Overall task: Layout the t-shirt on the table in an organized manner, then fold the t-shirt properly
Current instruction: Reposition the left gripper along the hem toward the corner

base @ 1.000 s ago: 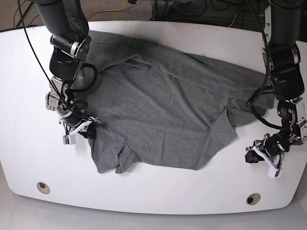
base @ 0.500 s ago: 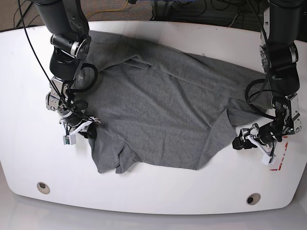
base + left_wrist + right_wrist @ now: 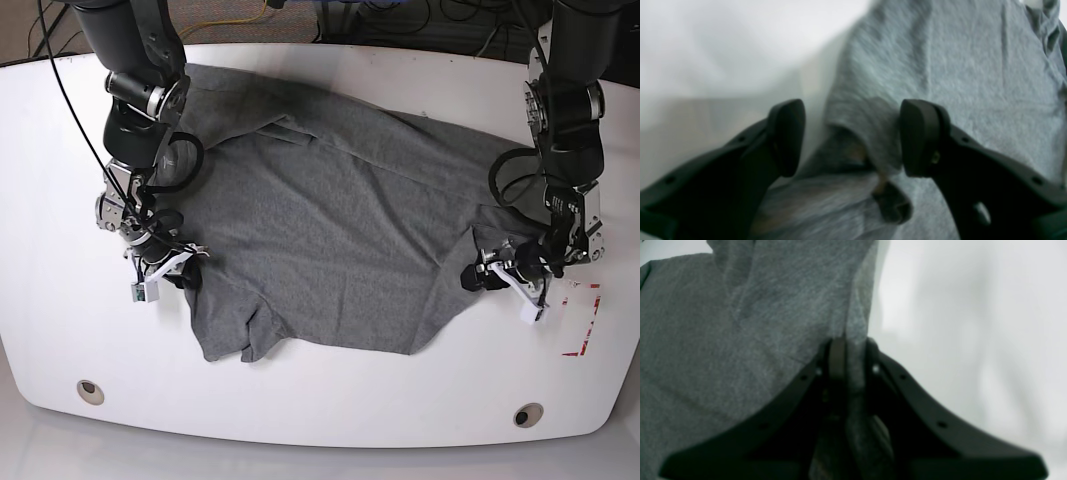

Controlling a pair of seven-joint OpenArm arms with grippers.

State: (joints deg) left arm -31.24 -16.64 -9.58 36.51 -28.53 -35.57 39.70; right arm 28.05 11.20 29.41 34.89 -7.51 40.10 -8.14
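A: Where is the t-shirt [image 3: 340,220], and how far is the work?

B: It lies on the table [image 3: 330,420], spread over the middle, but not flat. I see wrinkles, a folded flap on the far side, and the near edge is uneven. I judge the layout is only half done, and no fold has begun.

A: What does the right gripper [image 3: 848,343] do?

B: It is on the left side of the base view. Its jaws are clenched on the edge of the cloth; in the wrist view the fabric goes between them.

A: And the left gripper [image 3: 851,136]?

B: It is at the right edge of the t-shirt, and its jaws stand apart. A raised fold of cloth sits between the fingers [image 3: 920,136], close to one of them, but they do not grasp it.

A: So what is left?

B: I think it must take that corner, both arms pull the cloth smooth, and then all the folding comes.
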